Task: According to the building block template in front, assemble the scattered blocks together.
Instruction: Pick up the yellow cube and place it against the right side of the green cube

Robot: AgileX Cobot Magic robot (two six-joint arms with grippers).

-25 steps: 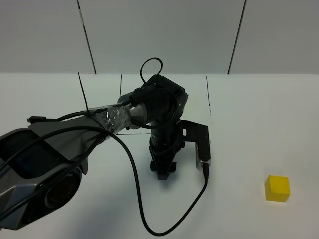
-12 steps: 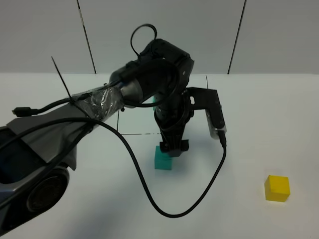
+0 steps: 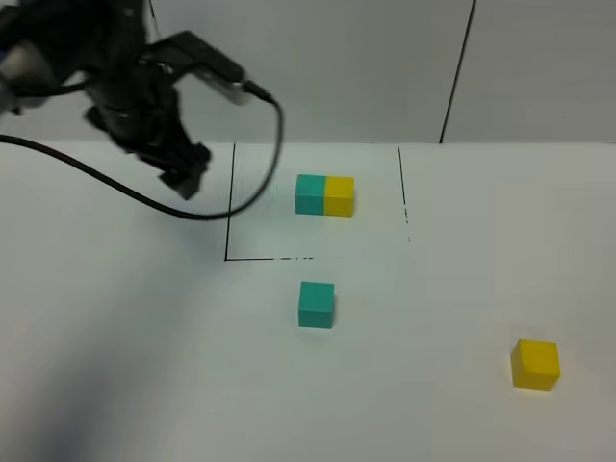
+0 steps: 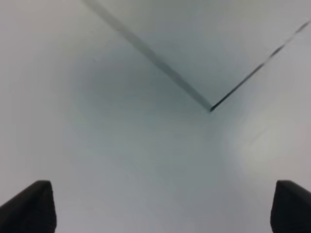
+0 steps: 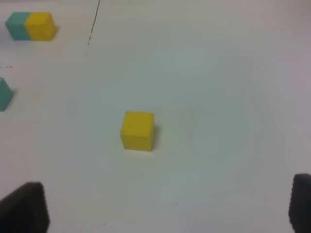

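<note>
Sitting alone on the white tabletop (image 3: 115,366), the small matte teal cube (image 3: 316,304) lies just outside the thin black outline (image 3: 231,207), in line with the teal half of the joined teal-and-yellow template bar (image 3: 324,194). That spot leaves room on its right for a partner. The small matte yellow cube (image 3: 535,364) lies well apart, towards the right edge, so the pair is not yet joined. The left gripper (image 3: 183,178) hangs high and off to the left, jaws spread and empty, clear of the work. The right gripper (image 5: 163,206) looks down on the yellow cube with its jaws wide and empty, probably placed to fetch it
</note>
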